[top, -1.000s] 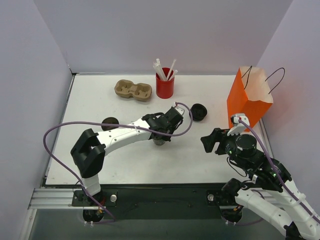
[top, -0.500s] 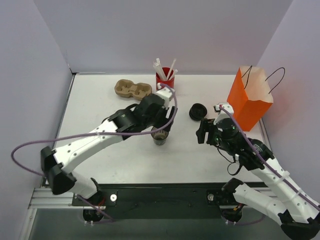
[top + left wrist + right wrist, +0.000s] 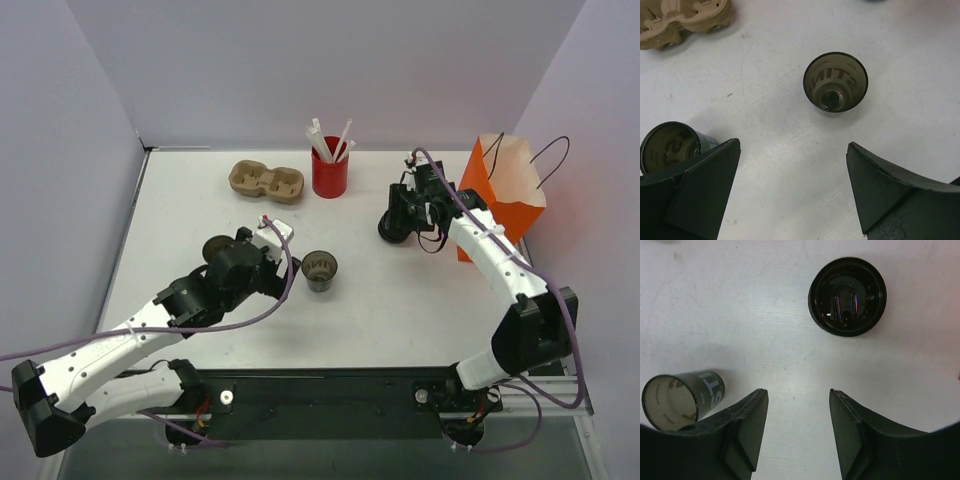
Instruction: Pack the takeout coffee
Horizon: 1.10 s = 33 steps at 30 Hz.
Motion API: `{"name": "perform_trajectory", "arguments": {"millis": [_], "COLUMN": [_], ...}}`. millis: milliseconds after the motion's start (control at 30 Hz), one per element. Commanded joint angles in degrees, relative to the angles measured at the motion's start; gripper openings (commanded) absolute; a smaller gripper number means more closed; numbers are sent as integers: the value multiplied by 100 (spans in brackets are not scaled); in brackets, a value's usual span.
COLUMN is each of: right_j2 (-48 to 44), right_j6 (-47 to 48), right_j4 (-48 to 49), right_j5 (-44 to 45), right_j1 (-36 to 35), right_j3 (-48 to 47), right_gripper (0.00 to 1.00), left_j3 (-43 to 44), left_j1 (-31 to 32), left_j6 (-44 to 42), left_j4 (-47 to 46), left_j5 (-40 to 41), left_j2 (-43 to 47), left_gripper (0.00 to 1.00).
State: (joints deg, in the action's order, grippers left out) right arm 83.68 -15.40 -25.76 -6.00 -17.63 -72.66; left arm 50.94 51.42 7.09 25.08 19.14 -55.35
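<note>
One takeout coffee cup (image 3: 320, 270) (image 3: 835, 82) stands upright and open-topped at mid table, free of both grippers. A second alike cup (image 3: 216, 246) (image 3: 669, 147) sits to its left, partly hidden by my left arm. My left gripper (image 3: 268, 262) (image 3: 792, 145) hovers between them on the near side, open wide, with bare table between its fingers. My right gripper (image 3: 408, 210) (image 3: 797, 392) hangs open over a black round lid-like piece (image 3: 394, 226) (image 3: 846, 296), which lies just beyond its fingertips. The middle cup (image 3: 682, 399) also shows in the right wrist view, by the left finger.
The orange paper bag (image 3: 498, 195) stands open at the right, close behind my right arm. A red cup of white straws (image 3: 330, 172) and the tan two-hole carrier (image 3: 266, 181) (image 3: 685, 20) sit at the back. Walls close in left, right and behind.
My left gripper opened, let go of the middle cup and rose to the left. My right arm swung from the near right up to the lid, its jaws narrowing.
</note>
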Motion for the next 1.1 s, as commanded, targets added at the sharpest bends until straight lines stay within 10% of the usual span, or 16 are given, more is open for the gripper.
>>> {"name": "perform_trajectory", "arguments": {"millis": [0, 1067], "right_j2": [675, 3023], "right_j6": [318, 714], "right_j4": [36, -228], "right_j5": [-437, -710], "right_j1": [207, 471], "right_j3": [-774, -1962], "right_gripper": [52, 32], "left_j3": [22, -84], "left_j1": [289, 580], "left_j6": [-481, -674], "left_j4": [-557, -574], "left_j5": [485, 468], "left_j2": [490, 824], "left_gripper": [97, 96]}}
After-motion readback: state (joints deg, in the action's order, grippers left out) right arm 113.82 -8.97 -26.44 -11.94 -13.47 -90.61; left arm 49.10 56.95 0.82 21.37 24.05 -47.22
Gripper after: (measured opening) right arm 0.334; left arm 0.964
